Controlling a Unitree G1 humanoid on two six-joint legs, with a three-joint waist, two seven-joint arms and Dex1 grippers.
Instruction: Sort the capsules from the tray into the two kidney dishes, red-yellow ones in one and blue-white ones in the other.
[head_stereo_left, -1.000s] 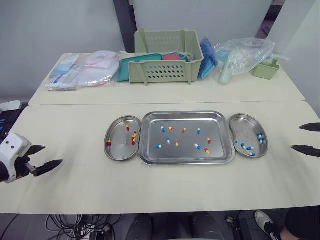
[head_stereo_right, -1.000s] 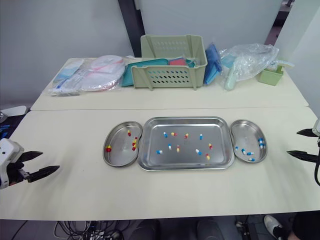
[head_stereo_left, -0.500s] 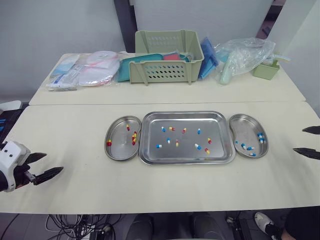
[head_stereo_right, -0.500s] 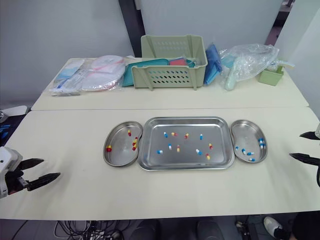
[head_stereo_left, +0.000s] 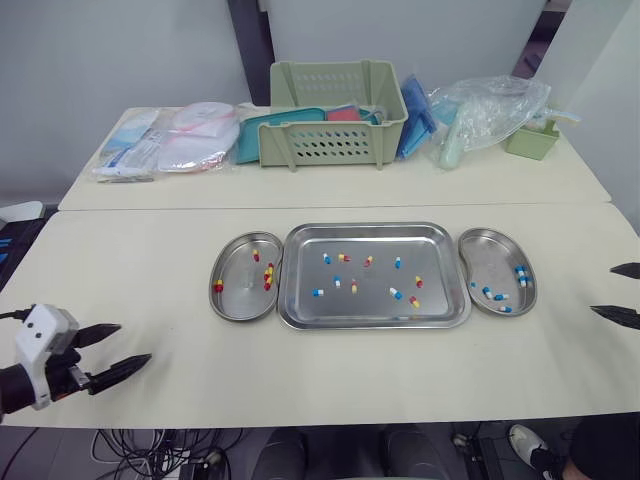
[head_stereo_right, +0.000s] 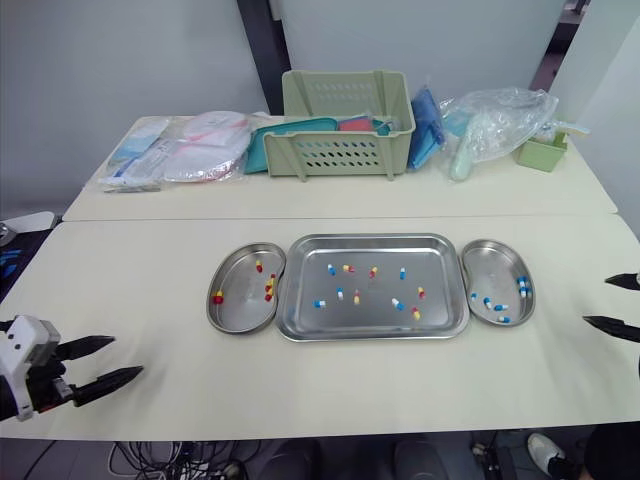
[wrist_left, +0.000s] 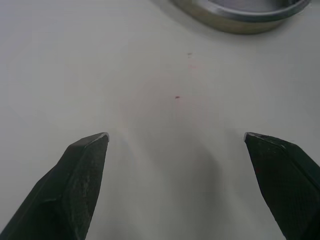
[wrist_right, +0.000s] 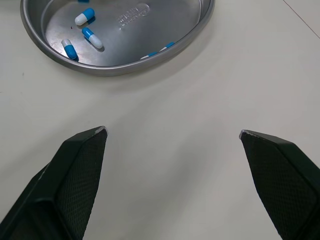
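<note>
Far to the left of the rectangular stainless-steel tray (head_stereo_left: 440, 290), near the front edge of the cream table (head_stereo_left: 150, 260), your left gripper (head_stereo_left: 135, 341) is hovering low with its two black fingers spread wide and nothing between them. Pressed against the tray's left side, the shallow steel left kidney dish (head_stereo_left: 240, 300) is holding a handful of red-yellow capsules (head_stereo_left: 268, 276) and no blue ones, so that half of the sorting is going cleanly. In the tray itself roughly ten loose capsules (head_stereo_left: 395, 293) are lying scattered and mostly apart from one another, about half of each colour, so I am judging the job as around halfway through, with both colours left to move. Against the tray's right side, the matching right kidney dish (head_stereo_left: 490, 255) is carrying several blue-white capsules (wrist_right: 84, 16) and nothing else. Far to the right of the tray, your right gripper (head_stereo_left: 602, 289) is hanging low over the table, its fingers likewise parted and empty. You are working with plenty of bare table on both sides of the tray and in front of it, so each arm is getting an open path inward; the raised rims are the only things you are needing to clear. The pale green plastic basket (head_stereo_left: 335, 110) is sitting well behind the tray, out of the way.
</note>
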